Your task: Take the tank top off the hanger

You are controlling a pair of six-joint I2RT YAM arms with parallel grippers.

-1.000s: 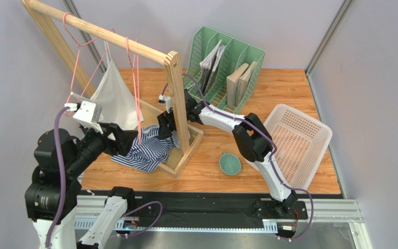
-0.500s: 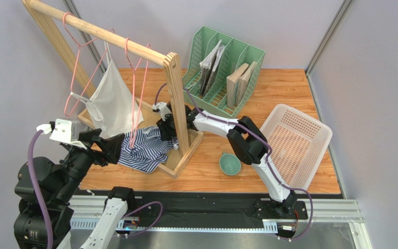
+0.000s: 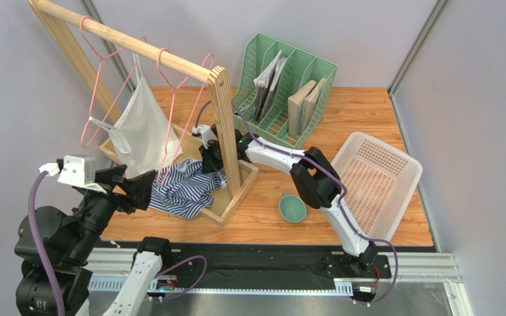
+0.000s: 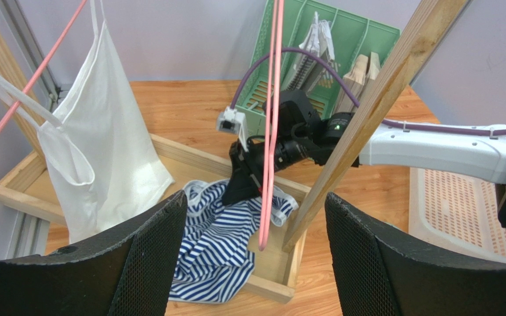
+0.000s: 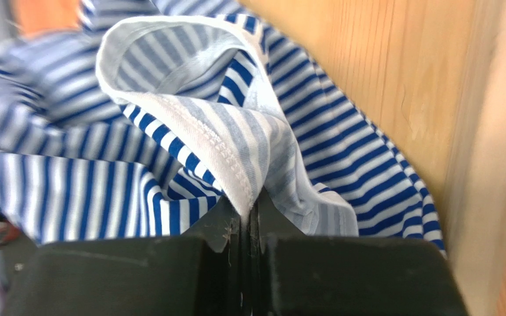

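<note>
No legible text, labels, brands, numbers in any view; booklet covers [image 3: 302, 105] too small to read.

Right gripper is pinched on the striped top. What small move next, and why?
Probably lift the right gripper slightly, away from the pink hanger. Its jaws are shut on the white-trimmed edge of the striped tank top, which lies bunched in the base tray below the hanger's lower end; whether a strap is caught there is unclear. The left gripper is open, holding nothing.
</note>
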